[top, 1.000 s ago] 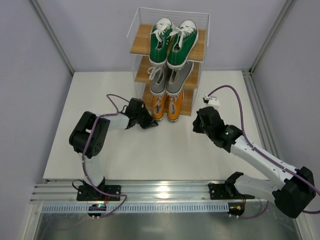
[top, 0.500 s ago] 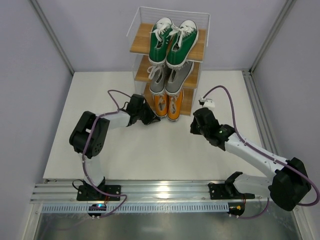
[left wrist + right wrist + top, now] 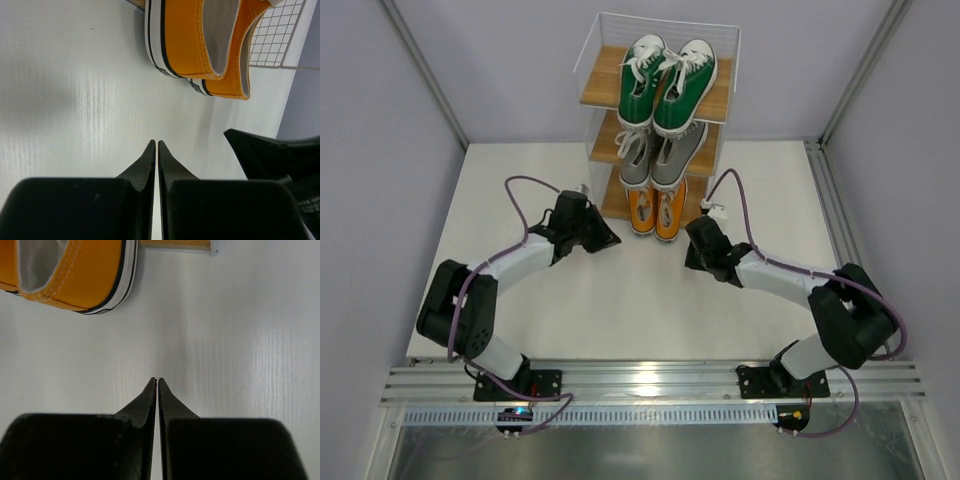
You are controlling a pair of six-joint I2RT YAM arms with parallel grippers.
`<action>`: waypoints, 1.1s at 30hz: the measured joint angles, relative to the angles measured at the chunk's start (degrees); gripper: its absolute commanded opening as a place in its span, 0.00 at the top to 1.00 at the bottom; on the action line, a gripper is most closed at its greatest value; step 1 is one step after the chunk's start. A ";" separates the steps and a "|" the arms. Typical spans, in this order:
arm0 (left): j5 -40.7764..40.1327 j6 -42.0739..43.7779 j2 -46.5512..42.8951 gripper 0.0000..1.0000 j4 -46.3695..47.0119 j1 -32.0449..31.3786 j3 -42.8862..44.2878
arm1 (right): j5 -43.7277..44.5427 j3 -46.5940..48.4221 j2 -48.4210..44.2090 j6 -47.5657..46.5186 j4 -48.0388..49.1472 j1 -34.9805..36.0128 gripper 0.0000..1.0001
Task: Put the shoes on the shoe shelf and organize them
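Shoes fill all three tiers of the shoe shelf (image 3: 598,88), which stands at the far side of the white table (image 3: 620,300). Nearest the bases, both arms reach forward over the tabletop. The left gripper (image 3: 155,144) is closed, its fingertips meeting on nothing, near the shelf's front left corner. The right gripper (image 3: 157,381) is likewise pressed together and empty, just right of the lowest pair. Beyond them, the orange shoes (image 3: 656,212) sit on the bottom board, with their heels toward the arms and overhanging its front edge. The grey shoes (image 3: 660,160) occupy the middle board. The green shoes (image 3: 667,85) lie side by side on the top board, farthest away.
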 measured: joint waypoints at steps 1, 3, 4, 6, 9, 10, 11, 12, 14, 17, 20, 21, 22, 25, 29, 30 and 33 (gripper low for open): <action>-0.28 0.48 -1.33 1.00 -0.72 0.00 -0.46 | -0.17 0.44 2.10 0.13 0.81 0.00 0.96; -0.90 1.18 -3.80 1.00 -1.97 0.04 -1.31 | -0.52 1.49 5.51 0.24 2.27 -0.02 0.96; -1.18 1.42 -5.03 1.00 -2.51 0.07 -1.75 | -0.70 2.25 7.08 0.24 3.26 -0.02 0.96; -1.53 1.90 -7.17 1.00 -3.52 0.24 -2.56 | -0.96 3.76 9.44 0.26 4.94 -0.07 0.96; -1.99 2.47 -9.81 1.00 -4.59 0.68 -3.85 | -1.16 5.99 12.33 0.26 7.93 -0.13 0.96; -2.05 2.56 -10.56 1.00 -5.05 0.90 -4.26 | -1.14 6.67 13.22 0.26 8.98 -0.15 0.96; -2.25 2.60 -11.17 1.00 -5.55 1.05 -4.57 | -1.07 7.26 14.10 0.28 9.90 -0.15 0.96; -2.34 2.67 -11.65 1.00 -5.92 1.18 -4.85 | -0.81 7.80 14.97 0.31 10.64 -0.15 0.96; -2.47 2.93 -12.87 1.00 -7.28 1.49 -5.20 | -0.26 8.68 16.61 0.37 11.45 -0.15 0.96; -2.78 3.74 -15.32 1.00 -9.20 1.99 -5.64 | 0.48 9.51 18.71 0.46 11.61 -0.13 0.96; -2.93 4.26 -17.38 1.00 -10.71 2.71 -5.75 | 0.55 10.43 20.35 0.44 11.65 0.09 0.96; -2.95 4.42 -18.21 1.00 -11.17 2.97 -5.79 | 0.55 10.75 20.76 0.44 11.67 0.13 0.96; -2.97 4.55 -18.86 1.00 -11.52 3.19 -5.81 | 0.48 11.15 21.11 0.42 11.67 0.13 0.96; -3.08 5.09 -20.76 1.00 -12.63 3.65 -6.05 | 0.00 12.41 22.12 0.44 12.04 0.13 0.96; -3.26 5.40 -22.05 1.00 -13.53 3.87 -6.21 | -0.83 13.14 22.88 0.39 13.35 0.11 0.96; -3.26 5.42 -22.08 1.00 -13.57 3.89 -6.21 | -0.98 13.16 22.91 0.37 13.49 0.11 0.96; -3.23 5.44 -22.08 1.00 -13.75 3.91 -6.21 | -1.64 13.44 22.91 0.15 13.60 0.11 0.96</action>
